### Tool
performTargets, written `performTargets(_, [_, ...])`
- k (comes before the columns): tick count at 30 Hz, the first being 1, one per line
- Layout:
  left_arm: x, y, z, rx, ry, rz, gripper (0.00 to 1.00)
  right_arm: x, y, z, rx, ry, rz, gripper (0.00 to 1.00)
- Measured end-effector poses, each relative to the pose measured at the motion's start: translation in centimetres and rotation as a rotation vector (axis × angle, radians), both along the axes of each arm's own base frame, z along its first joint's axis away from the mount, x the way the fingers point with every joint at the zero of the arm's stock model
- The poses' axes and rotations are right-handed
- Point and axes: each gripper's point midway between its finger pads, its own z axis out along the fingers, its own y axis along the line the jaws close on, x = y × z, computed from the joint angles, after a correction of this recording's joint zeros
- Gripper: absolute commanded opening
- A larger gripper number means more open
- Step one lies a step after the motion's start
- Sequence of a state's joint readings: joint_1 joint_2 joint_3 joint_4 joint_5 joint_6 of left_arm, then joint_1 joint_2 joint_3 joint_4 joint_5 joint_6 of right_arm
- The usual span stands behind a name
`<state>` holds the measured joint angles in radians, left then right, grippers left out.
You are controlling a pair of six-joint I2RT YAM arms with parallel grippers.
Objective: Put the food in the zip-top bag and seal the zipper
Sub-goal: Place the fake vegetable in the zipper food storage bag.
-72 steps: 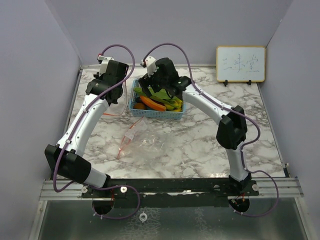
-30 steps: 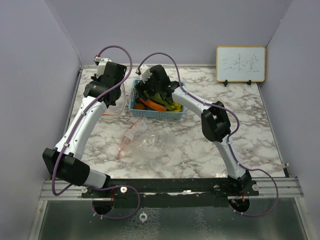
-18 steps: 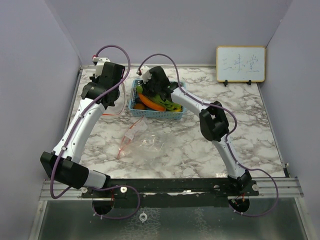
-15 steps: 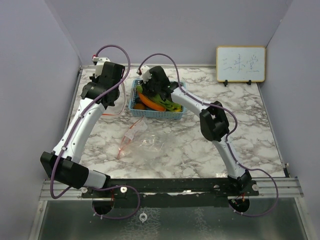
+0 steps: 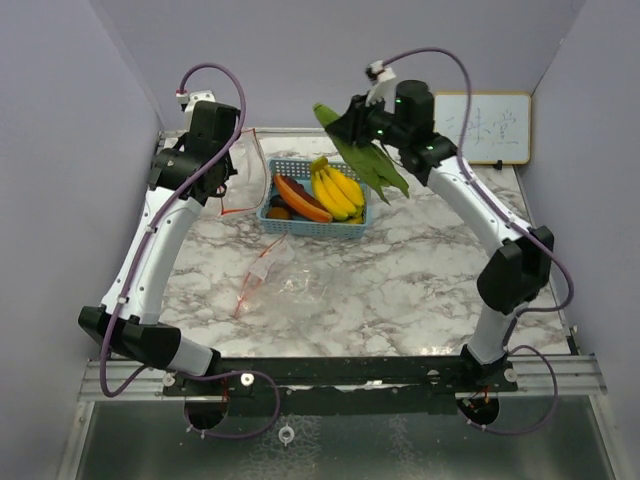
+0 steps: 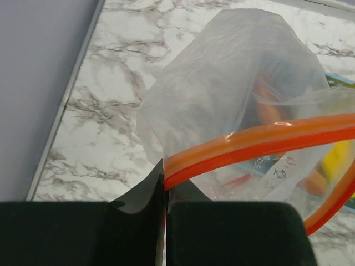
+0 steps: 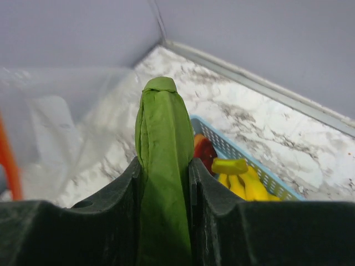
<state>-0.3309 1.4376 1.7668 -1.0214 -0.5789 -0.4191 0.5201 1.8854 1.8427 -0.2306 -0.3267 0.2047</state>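
Observation:
In the top view my right gripper (image 5: 352, 128) hangs above the blue basket's (image 5: 345, 230) back edge, shut on a long green leafy vegetable (image 5: 368, 162). The right wrist view has the leaf (image 7: 162, 133) pinched upright in that gripper (image 7: 163, 166). Yellow bananas (image 5: 338, 188), an orange carrot (image 5: 306, 208), a dark reddish piece (image 5: 290, 187) and a small brown fruit (image 5: 280, 212) lie in the basket. My left gripper (image 6: 165, 180) is shut on the orange zipper (image 6: 249, 143) of a clear zip-top bag (image 6: 222, 72), held up left of the basket (image 5: 218, 185).
A second clear bag (image 5: 285, 280) with a red strip lies flat on the marble table in front of the basket. A small whiteboard (image 5: 492, 128) leans on the back wall at the right. Purple walls close in the left, right and back.
My right gripper closed on the leafy vegetable in the basket and lifted it up and to the right, uncovering the bananas. The left arm rose a little with the bag.

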Motion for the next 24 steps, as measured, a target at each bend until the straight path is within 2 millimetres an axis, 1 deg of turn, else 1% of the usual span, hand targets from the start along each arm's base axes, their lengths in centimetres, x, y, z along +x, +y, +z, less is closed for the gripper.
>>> performTargets(2, [0.2, -1.2, -0.3, -0.058, 0.009, -0.032, 0.00, -0.3, -2.8, 2.7, 0.121, 0.009, -0.001, 0.02])
performTargets(3, [0.3, -1.9, -0.6, -0.092, 0.018, -0.051, 0.00, -0.4, -3.8, 3.6, 0.177, 0.014, 0.007, 0.02])
performTargets(5, [0.4, -3.3, -1.3, -0.154, 0.039, -0.086, 0.00, -0.4, -6.0, 4.7, 0.285, 0.030, 0.027, 0.02])
performTargets(6, [0.5, -3.9, -1.6, -0.183, 0.050, -0.101, 0.00, -0.6, -6.5, 5.0, 0.336, 0.046, 0.053, 0.02])
performTargets(8, [0.8, -5.5, -2.4, -0.250, 0.078, -0.137, 0.00, -1.6, -6.4, 5.4, 0.440, 0.094, 0.135, 0.02])
performTargets(10, [1.1, -6.8, -2.9, -0.303, 0.104, -0.166, 0.00, -3.4, -5.1, 6.4, 0.540, 0.136, 0.255, 0.02])
performTargets(11, [1.4, -7.7, -3.2, -0.336, 0.117, -0.184, 0.00, -4.4, -4.5, 7.2, 0.594, 0.147, 0.320, 0.02])
performTargets(14, [2.2, -9.7, -3.4, -0.415, 0.134, -0.224, 0.00, -6.9, -3.7, 10.0, 0.722, 0.159, 0.460, 0.02])
performTargets(17, [2.7, -11.5, -3.7, -0.498, 0.146, -0.260, 0.00, -9.2, -3.8, 13.1, 0.823, 0.146, 0.578, 0.02])
performTargets(21, [3.3, -13.5, -3.7, -0.592, 0.155, -0.294, 0.00, -11.0, -4.2, 15.5, 0.897, 0.102, 0.634, 0.02])
performTargets(24, [3.8, -15.0, -3.6, -0.665, 0.159, -0.320, 0.00, -11.5, -4.0, 16.6, 0.954, 0.080, 0.627, 0.02])
